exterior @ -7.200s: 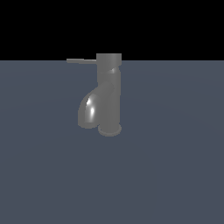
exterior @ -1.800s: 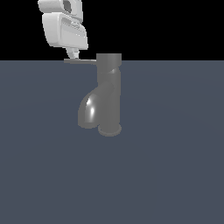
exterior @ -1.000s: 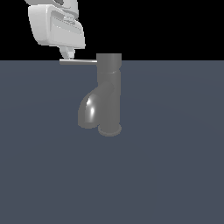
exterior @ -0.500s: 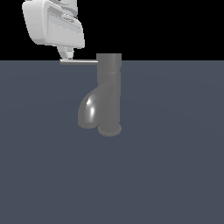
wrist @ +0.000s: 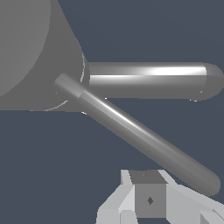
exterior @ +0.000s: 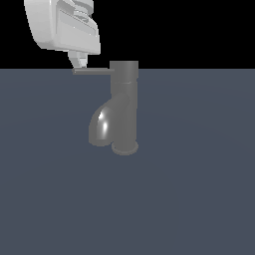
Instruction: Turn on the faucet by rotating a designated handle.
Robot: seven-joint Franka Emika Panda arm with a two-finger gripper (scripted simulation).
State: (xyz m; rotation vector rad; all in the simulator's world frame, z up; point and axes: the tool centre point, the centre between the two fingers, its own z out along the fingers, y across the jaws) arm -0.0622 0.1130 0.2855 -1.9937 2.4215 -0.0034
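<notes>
The dull grey faucet point(exterior: 124, 107) stands upright on a dark floor, its glossy spout point(exterior: 101, 127) curving down toward the exterior view's left. The thin handle point(exterior: 94, 71) sticks out from the top cap toward that same side. My white gripper point(exterior: 78, 62) hangs above the handle's free end, its fingertips down against the rod near the tip. In the wrist view the handle point(wrist: 140, 139) runs diagonally from the cap point(wrist: 30, 48), with the spout point(wrist: 148, 80) behind it. There the gripper point(wrist: 149, 200) shows its fingers together beside the rod, holding nothing.
A flat dark blue-grey floor point(exterior: 189, 199) surrounds the faucet's round base point(exterior: 124, 147). Nothing else stands on it.
Over the last second my gripper has come nearer the camera, looking larger. Its fingertips and the handle's free end have shifted slightly toward the exterior view's right.
</notes>
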